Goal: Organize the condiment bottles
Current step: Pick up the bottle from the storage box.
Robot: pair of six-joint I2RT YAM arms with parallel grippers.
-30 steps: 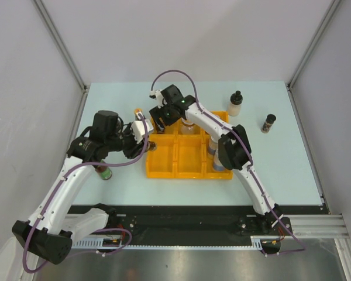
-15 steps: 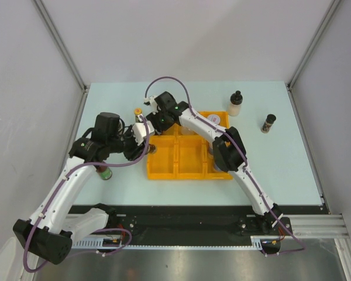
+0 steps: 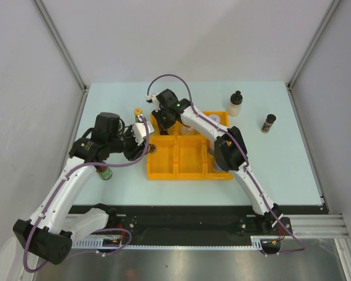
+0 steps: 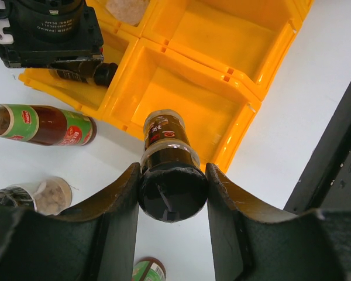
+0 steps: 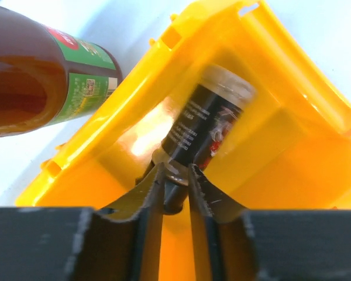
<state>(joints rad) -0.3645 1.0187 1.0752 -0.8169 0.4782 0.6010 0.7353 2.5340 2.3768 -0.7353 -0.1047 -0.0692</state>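
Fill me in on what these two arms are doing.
Two arms are loading a yellow tray. The left gripper holds a black-capped jar at the tray's left edge. The right gripper is nearly shut just over the cap of a spice jar tilted in the far-left compartment. A sauce bottle stands on the table beside the tray; two more bottles stand at the far right.

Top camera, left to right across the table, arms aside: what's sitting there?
Green-labelled bottle → orange-capped bottle → yellow tray → pale black-capped bottle → small dark jar.
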